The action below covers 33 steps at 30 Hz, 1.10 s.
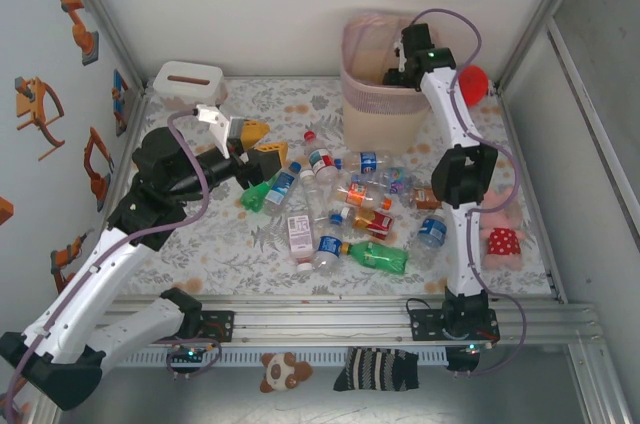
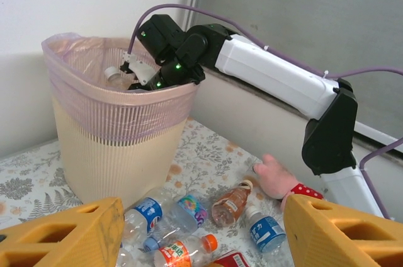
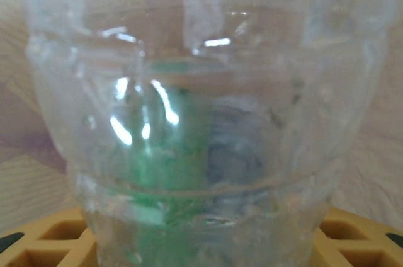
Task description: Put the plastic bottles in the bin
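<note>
The pale pink-beige bin [image 1: 385,114] [image 2: 107,147] stands at the back of the table with a pink bag liner. My right gripper [image 1: 402,66] [image 2: 143,78] hangs over its mouth, opening around a clear plastic bottle [image 3: 201,122] [image 2: 117,76], which sits between the yellow fingers [image 3: 38,242]. Several plastic bottles lie loose on the flowered cloth, among them a green one [image 1: 380,257], blue-labelled ones [image 1: 283,184] [image 2: 146,213] and an orange-capped one [image 2: 182,251]. My left gripper [image 1: 262,144] [image 2: 201,242] is open above the left end of the pile, with nothing between its fingers.
A white tissue box [image 1: 187,84] sits at the back left. A red balloon-like toy [image 1: 473,82] hangs by the right wall. A pink plush toy [image 1: 503,234] [image 2: 277,176] lies at the right. A small plush toy and a striped cloth item lie below the front rail.
</note>
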Each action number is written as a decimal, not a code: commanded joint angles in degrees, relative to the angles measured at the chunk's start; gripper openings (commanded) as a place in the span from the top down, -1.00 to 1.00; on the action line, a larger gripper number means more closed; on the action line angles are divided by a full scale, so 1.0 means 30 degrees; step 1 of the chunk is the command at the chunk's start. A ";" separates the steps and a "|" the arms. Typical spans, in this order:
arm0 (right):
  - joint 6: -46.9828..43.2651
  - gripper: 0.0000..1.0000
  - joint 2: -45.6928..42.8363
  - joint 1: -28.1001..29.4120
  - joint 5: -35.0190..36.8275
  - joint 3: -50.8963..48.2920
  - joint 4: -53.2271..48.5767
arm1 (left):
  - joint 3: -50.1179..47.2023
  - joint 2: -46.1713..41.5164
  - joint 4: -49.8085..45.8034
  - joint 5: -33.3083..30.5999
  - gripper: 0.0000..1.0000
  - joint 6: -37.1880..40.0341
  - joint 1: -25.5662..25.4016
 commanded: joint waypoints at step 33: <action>0.0475 -0.57 -0.7775 0.0150 -0.0466 -0.0928 -0.0680 | 0.1084 0.1945 -0.5443 -0.4330 -0.33 0.1390 0.0300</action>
